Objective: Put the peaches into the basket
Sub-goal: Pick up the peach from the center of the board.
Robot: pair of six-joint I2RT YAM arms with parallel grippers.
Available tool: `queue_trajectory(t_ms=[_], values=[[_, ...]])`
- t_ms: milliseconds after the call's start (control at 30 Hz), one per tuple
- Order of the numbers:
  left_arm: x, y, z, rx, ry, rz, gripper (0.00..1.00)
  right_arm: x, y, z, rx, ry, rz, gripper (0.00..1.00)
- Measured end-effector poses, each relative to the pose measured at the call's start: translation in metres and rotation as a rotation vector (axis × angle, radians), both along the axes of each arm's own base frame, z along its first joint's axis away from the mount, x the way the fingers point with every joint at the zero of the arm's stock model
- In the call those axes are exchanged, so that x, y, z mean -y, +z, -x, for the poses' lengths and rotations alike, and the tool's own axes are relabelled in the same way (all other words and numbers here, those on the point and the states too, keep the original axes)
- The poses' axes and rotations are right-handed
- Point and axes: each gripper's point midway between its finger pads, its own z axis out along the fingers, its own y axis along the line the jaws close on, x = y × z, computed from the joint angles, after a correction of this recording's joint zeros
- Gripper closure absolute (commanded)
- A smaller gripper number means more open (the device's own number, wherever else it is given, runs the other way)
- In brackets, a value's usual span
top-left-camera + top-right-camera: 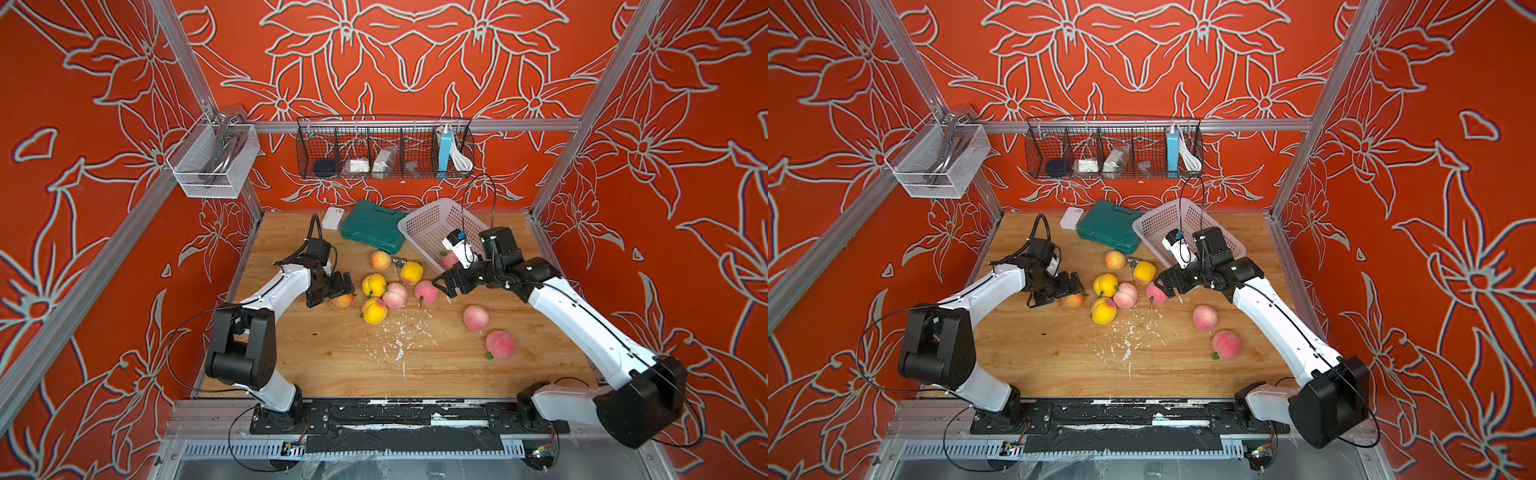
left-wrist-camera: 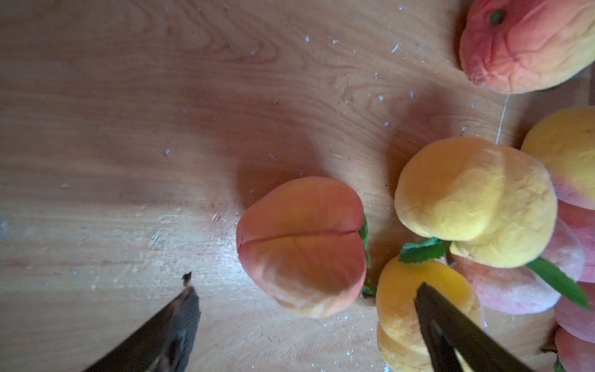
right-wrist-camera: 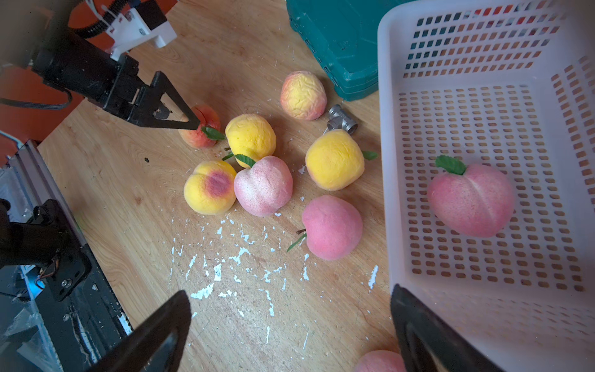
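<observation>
Both arms reach inward from the near edge of the wooden bench (image 1: 332, 365), which is strewn with white flakes (image 1: 399, 345). Two pink peaches (image 1: 476, 318) lie near the right arm (image 1: 582, 316), whose jaws hang wide and empty by the basket (image 1: 428, 224) rim. The left arm (image 1: 282, 286) has its jaws wide at an orange-red peach (image 2: 301, 248) beside the cluster (image 1: 386, 291). One pink peach (image 3: 471, 199) lies in the basket, with a green case (image 1: 372, 226) just beside it and red flowered walls (image 1: 374, 62) behind.

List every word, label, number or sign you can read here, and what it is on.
None can be read.
Green case: faint mark on the lid, too blurred.
White box: dark marks, too small.
Packets in the wire rack: too small.
</observation>
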Motion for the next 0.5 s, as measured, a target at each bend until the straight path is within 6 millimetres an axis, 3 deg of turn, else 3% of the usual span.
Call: queue_trajectory(t_ms=[500], values=[[-0.001,-0.022,-0.005,-0.050,-0.003,-0.016,0.01,-0.002,-0.007,-0.004,-0.009,-0.005,-0.002,0.01]])
